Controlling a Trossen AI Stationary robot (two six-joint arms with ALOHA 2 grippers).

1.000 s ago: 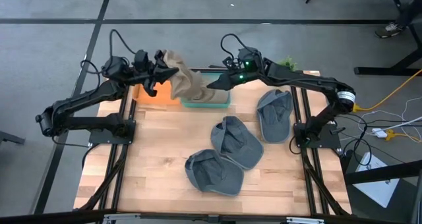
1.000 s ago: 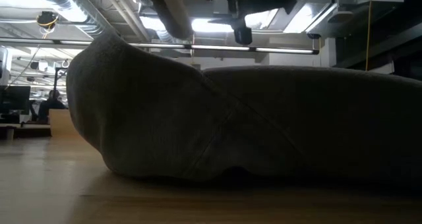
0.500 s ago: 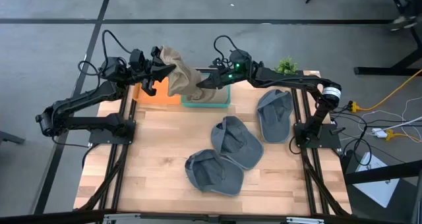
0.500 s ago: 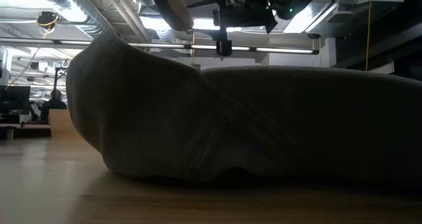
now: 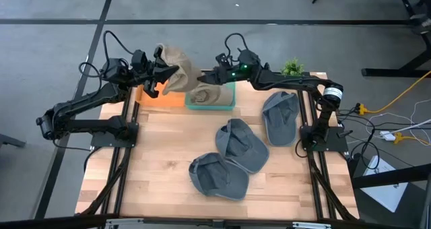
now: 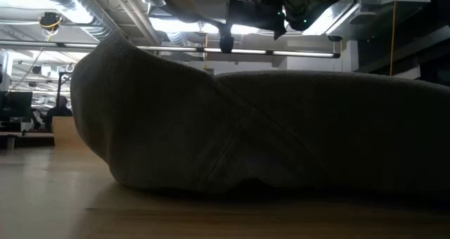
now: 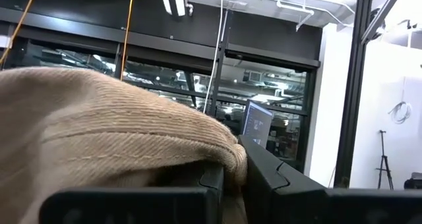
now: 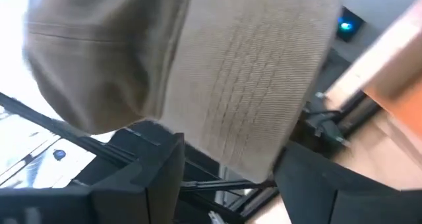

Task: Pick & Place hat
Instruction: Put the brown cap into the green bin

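Observation:
A tan hat [image 5: 178, 70] hangs in the air at the table's far edge, above an orange tray [image 5: 161, 100] and a teal tray [image 5: 222, 107]. Its lower part [image 5: 205, 94] hangs clear above the teal tray. My left gripper [image 5: 163, 73] is shut on the hat from the left. My right gripper [image 5: 202, 76] reaches in level from the right and is open. In the right wrist view its two fingers stand on either side of the hat's stitched brim [image 8: 257, 85]. Three grey hats [image 5: 241, 145] lie on the table. My left gripper pinches a seamed edge of the tan hat [image 7: 227, 159] between its two fingers, coming slightly upward from the table's left side. The hat bulges over the fingers and hangs clear of the table on their far side. My right gripper: I cannot tell whether its fingers touch the brim.
The grey hats lie at the right [image 5: 279, 118], the middle and the near middle [image 5: 217, 176] of the wooden table. One of them fills the low view [image 6: 267, 133]. A small green plant [image 5: 292, 67] stands at the far right. The table's left half has free room.
My right gripper has gone toward the table's left, closer to the left gripper, and has tipped up to near level. The hanging part of the tan hat has been pushed left and bunched, so it hangs shorter than before. My left gripper keeps its hold.

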